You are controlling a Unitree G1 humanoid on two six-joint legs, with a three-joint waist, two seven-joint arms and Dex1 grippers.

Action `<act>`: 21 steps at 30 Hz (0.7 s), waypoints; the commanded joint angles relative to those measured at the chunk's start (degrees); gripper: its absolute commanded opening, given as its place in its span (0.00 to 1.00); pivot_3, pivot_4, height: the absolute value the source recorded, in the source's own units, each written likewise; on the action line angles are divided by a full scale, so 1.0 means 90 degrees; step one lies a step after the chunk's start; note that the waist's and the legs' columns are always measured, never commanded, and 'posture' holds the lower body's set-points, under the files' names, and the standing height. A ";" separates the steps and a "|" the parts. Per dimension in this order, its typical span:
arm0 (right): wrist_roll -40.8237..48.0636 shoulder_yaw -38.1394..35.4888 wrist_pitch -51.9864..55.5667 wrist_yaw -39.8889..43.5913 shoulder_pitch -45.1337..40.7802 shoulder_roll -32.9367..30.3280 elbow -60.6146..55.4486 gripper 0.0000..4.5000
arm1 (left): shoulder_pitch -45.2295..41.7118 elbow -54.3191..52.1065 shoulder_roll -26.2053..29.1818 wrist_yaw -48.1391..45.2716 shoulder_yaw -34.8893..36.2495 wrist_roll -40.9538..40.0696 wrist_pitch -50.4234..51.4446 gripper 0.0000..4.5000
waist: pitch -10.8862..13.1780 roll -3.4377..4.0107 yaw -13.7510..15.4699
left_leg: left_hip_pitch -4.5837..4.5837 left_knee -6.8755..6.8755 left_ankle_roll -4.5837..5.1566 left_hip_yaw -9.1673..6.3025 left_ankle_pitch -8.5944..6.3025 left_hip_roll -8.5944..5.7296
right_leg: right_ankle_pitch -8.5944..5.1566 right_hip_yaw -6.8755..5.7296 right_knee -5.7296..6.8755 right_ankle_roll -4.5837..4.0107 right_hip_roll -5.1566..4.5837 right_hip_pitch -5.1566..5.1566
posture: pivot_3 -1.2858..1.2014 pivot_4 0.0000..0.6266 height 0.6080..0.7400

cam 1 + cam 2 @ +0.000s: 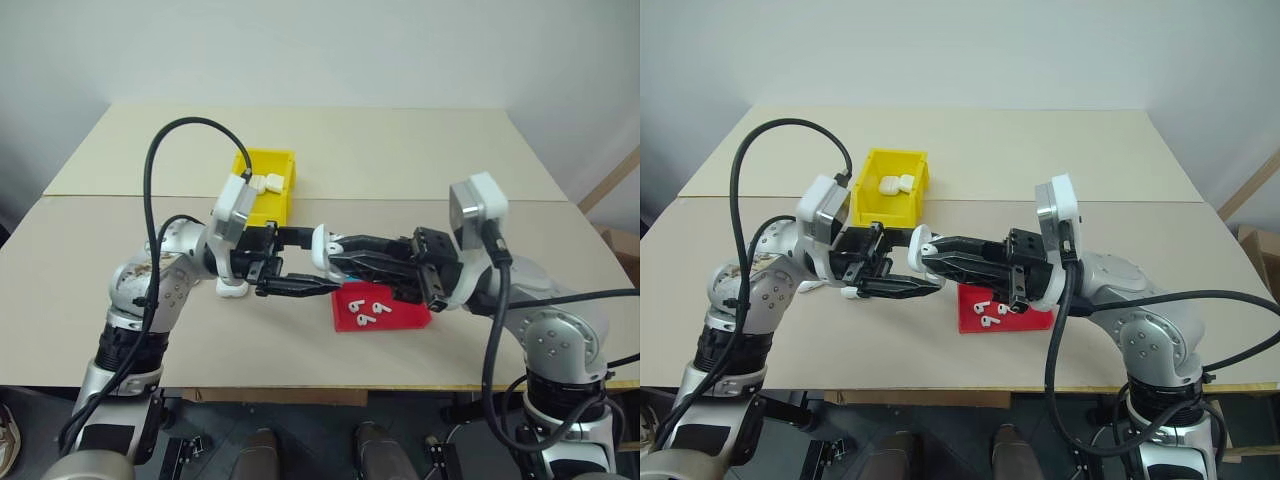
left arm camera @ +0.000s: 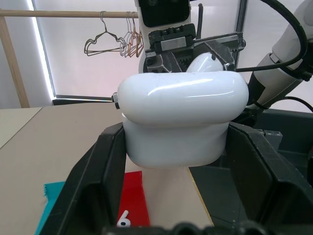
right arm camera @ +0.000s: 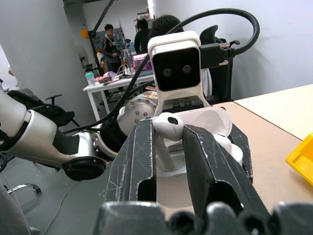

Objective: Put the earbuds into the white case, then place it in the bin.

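Note:
My left gripper (image 1: 318, 262) is shut on the white case (image 1: 320, 243) and holds it in the air between the two arms. In the left wrist view the case (image 2: 181, 117) sits clamped between the black fingers (image 2: 93, 181). My right gripper (image 3: 168, 142) is shut on one earbud (image 3: 167, 126), stem down, right at the case (image 3: 210, 122), whose lid stands open behind it. Three more earbuds (image 1: 366, 311) lie in the red tray (image 1: 400, 318) below the grippers. The yellow bin (image 1: 285, 195) stands behind the left arm.
Two white cases (image 1: 262, 183) lie inside the bin. A corner of the blue tray (image 2: 51, 193) shows beside the red tray. A small white object (image 1: 232, 290) lies under my left forearm. The tan table (image 1: 400, 150) stretches far behind, its front edge near the red tray.

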 commanded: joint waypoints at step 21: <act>0.0197 0.0110 -0.0382 -0.0388 0.0253 0.0192 -0.0302 0.14 | -0.0113 -0.0061 -0.0026 0.0055 0.0136 -0.0103 -0.0102 0.61 | 0.0000 0.0000 0.0003 | 0.0000 0.0000 0.0000 0.0000 0.0000 0.0000 | 0.0000 0.0000 0.0000 0.0000 0.0000 0.0000 | 0.52 0.24 1.00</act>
